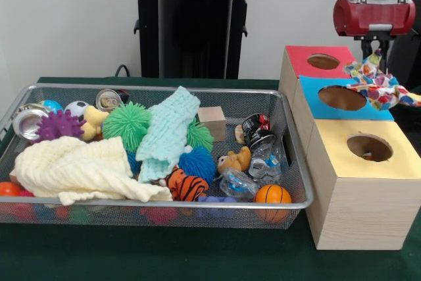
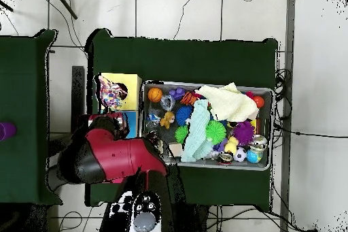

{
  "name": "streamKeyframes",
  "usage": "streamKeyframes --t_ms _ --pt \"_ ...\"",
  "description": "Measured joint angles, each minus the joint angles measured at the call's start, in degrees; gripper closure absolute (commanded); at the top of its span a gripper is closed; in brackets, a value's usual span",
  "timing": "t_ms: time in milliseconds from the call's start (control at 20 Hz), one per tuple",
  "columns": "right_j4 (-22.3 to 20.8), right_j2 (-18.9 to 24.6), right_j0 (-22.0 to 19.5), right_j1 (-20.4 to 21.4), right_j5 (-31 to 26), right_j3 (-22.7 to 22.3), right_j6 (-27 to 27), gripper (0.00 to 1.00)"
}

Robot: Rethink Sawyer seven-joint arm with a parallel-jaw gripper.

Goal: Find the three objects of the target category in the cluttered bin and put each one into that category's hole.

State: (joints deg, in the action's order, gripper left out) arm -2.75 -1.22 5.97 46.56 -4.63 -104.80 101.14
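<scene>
Front view: tool (image 1: 374, 49) clenched on spotted bundle (image 1: 380, 85), hanging above blue-topped box (image 1: 316, 89). Best carried nearer, centred over yellow box's hole (image 1: 370, 147), lowered, then released.

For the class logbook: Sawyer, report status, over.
Gripper jaws shut on spotted bundle, hanging above the boxes. Bundle not yet in yellow box's hole. Nothing covers that hole.

One wire bin (image 1: 297, 162), three wooden boxes (image 1: 355, 215) — one spotted fabric bundle (image 1: 378, 87), two towels (image 1: 72, 169).
</scene>
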Motion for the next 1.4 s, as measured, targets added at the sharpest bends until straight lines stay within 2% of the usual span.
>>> streamKeyframes --t_ms 500,900,1200,1400 --pt "0.39 -4.03 2.33 0.54 0.0 0.7 0.0 1.0" --pt "1.28 -7.7 5.13 -0.11 0.05 2.98 0.0 1.0" --pt "3.33 -10.3 7.11 -3.09 3.45 5.56 0.0 1.0" --pt "6.4 -13.06 9.61 -7.22 9.54 7.48 0.0 1.0"
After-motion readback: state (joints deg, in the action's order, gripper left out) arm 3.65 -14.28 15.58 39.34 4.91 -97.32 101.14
